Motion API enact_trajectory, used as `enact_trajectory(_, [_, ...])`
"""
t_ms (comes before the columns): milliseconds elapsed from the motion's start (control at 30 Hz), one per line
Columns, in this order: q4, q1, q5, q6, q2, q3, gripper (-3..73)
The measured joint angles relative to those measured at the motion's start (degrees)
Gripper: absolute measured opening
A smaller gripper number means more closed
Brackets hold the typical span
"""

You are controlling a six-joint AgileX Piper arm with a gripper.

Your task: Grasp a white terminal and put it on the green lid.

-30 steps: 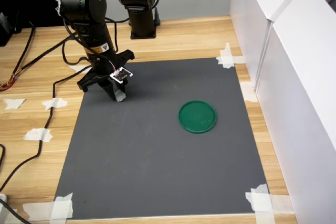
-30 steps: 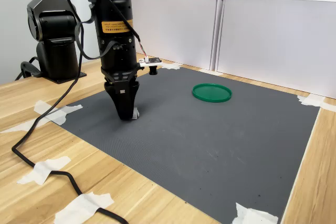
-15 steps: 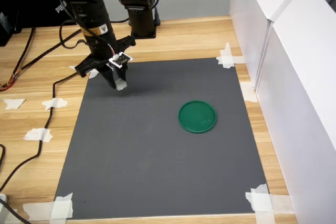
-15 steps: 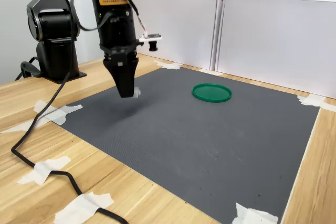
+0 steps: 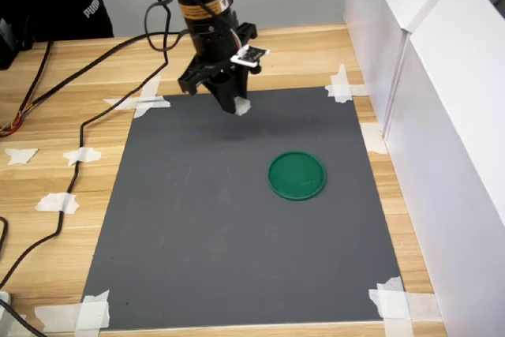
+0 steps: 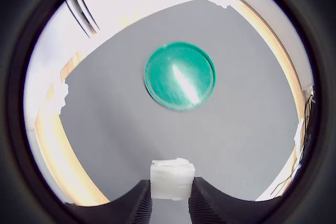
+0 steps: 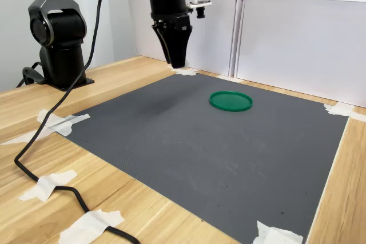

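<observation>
The green lid (image 5: 297,175) is dark green with a glossy highlight in the wrist view. The white terminal (image 6: 171,179) is plain white, the gripper (image 5: 234,105) black. The mat (image 5: 205,219) is dark grey, the table (image 5: 47,132) pale wood-grain, the tape pieces (image 5: 57,203) white.

Bright, even light throughout; the wrist view is a fisheye with a black rim, and glare streaks the green lid (image 6: 180,76).

A second ago the gripper (image 5: 235,106) stood low on the grey mat's (image 5: 237,226) far-left part in the first exterior view; since then it has risen and swung toward the far edge, carrying the white terminal (image 6: 172,179) up between its jaws.
</observation>
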Motion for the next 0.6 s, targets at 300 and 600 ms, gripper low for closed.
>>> enact_trajectory(300, [-0.31, 6.8, 0.59, 7.64, 7.96, -8.4, 26.6])
enact_trajectory(600, [-1.33, 9.5, -2.03, 8.45, 16.95, -13.03, 26.6])
